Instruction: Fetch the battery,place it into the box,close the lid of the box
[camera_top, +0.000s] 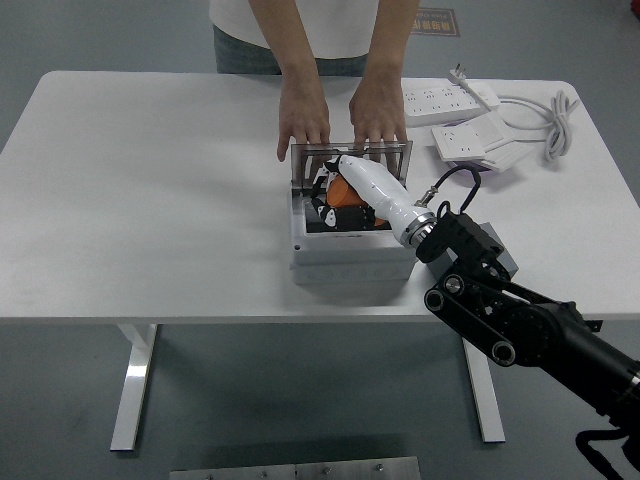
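A grey box (350, 258) stands mid-table with its clear lid (300, 166) raised upright at the back. My right hand (338, 200) reaches over the box's open top and is shut on the orange battery (348, 192), holding it just inside the opening. A person at the far side rests both hands (303, 122) on the table behind the lid. My left hand is out of view.
A grey holder block (500, 258) sits right of the box, mostly hidden by my right arm. White power strips (455, 97) and a coiled cable (556, 125) lie at the back right.
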